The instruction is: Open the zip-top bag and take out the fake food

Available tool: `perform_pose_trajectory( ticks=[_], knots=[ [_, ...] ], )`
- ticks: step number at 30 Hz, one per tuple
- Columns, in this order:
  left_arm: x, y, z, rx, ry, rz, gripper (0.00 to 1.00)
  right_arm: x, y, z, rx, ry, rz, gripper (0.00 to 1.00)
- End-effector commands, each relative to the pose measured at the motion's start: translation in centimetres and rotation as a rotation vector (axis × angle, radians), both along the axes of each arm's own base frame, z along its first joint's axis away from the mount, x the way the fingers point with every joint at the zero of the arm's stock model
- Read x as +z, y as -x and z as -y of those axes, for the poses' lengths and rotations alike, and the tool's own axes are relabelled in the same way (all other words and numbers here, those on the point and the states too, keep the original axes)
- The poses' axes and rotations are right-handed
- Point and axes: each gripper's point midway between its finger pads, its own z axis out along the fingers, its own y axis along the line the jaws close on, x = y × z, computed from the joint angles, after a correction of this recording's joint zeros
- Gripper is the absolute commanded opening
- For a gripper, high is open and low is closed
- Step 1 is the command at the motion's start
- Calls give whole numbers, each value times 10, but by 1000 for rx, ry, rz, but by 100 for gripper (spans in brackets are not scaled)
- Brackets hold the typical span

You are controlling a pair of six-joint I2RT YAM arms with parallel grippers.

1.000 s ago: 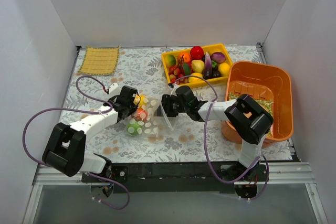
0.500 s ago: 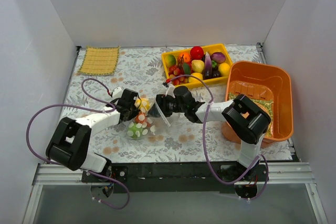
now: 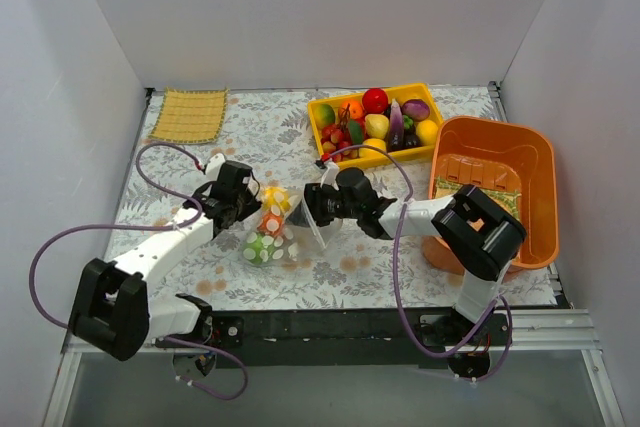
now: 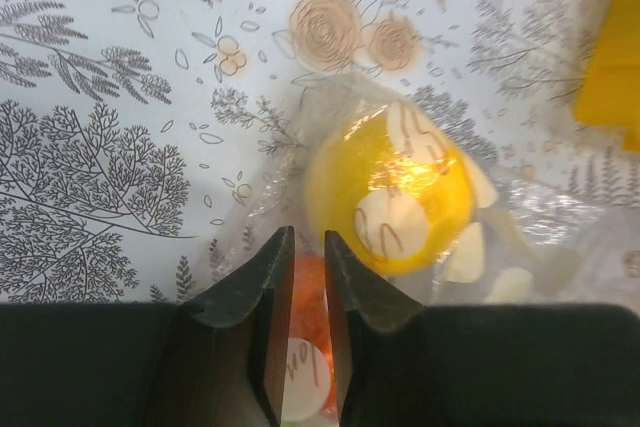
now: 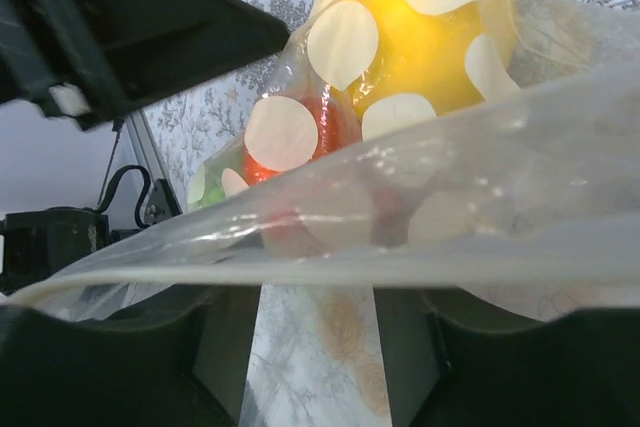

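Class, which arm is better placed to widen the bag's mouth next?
Probably the right: the right gripper sits at the rim of the bag, film stretched across its spread fingers. The left gripper is nearly shut at the bag's other end.
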Motion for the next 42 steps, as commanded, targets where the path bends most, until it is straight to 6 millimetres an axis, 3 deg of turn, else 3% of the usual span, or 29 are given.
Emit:
perform_pose_trajectory(
  ticks=[1, 2, 7, 13, 20, 25, 32, 42],
  knots=[
    [48, -2, -7, -3, -2, 87, 22, 11, -1, 4, -19, 0, 68, 50],
    [51, 0, -6, -11, 4, 89, 29, 9, 1, 4, -12, 6, 77, 44],
    [60, 13, 16, -63, 140, 89, 30, 0, 5, 5, -7, 52, 99, 36],
    [32, 23, 30, -54, 207, 45, 26, -12, 3, -3, 2, 95, 105, 33],
    [11, 15, 23, -5, 162, 29, 16, -25, -2, -12, 1, 125, 108, 41],
    [-1, 12, 24, -11, 143, 6, 13, -13, -3, -16, -1, 103, 152, 55],
    [-23, 19, 20, -5, 123, -31, 6, 12, 6, -27, 21, 80, 256, 66],
    [-39, 28, 21, -21, 133, -54, 0, 9, 18, -39, 68, 81, 282, 73]
  ],
)
